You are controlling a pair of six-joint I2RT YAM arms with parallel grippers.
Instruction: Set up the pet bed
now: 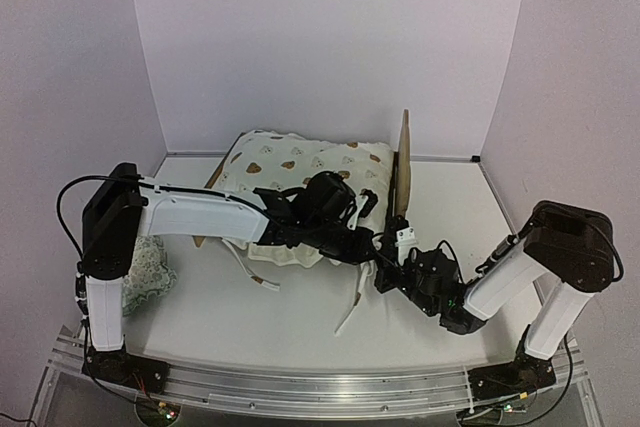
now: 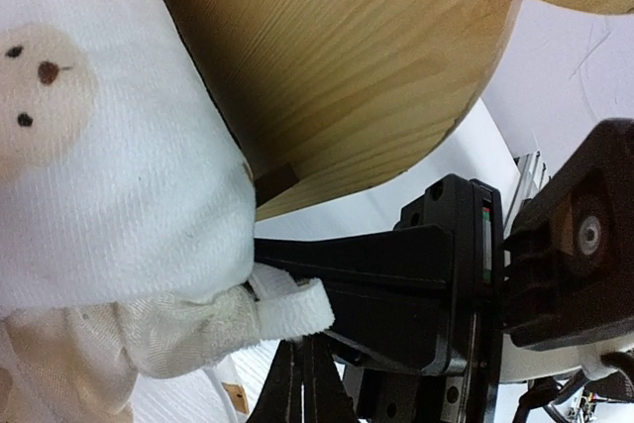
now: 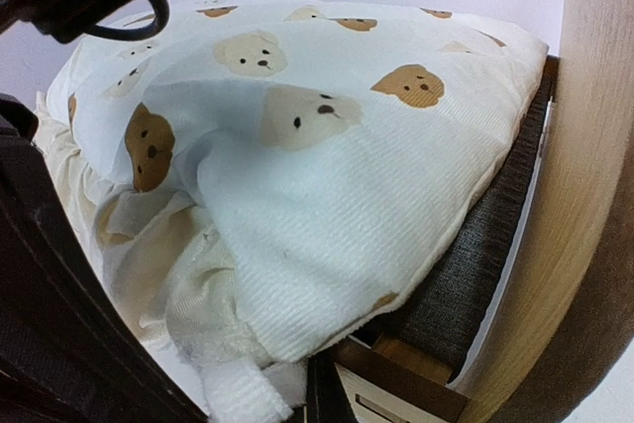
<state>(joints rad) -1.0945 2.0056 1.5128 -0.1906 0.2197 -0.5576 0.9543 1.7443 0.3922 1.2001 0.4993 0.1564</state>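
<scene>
The pet bed (image 1: 404, 162) stands at the back, its plywood headboard (image 2: 347, 66) on the right and its grey base (image 3: 485, 255) showing under the cover. The cream bear-print cover (image 1: 300, 162) lies bunched on it. Both grippers meet at the cover's near right corner. My right gripper (image 3: 320, 393) is shut on the white tie (image 2: 292, 309) at that corner. My left gripper (image 2: 300, 369) is shut, its tips just under the same tie; nothing shows between them.
A small floral pillow (image 1: 150, 272) lies at the left beside the left arm's base. Loose white ties (image 1: 350, 312) trail onto the table in front of the bed. Walls close in on three sides.
</scene>
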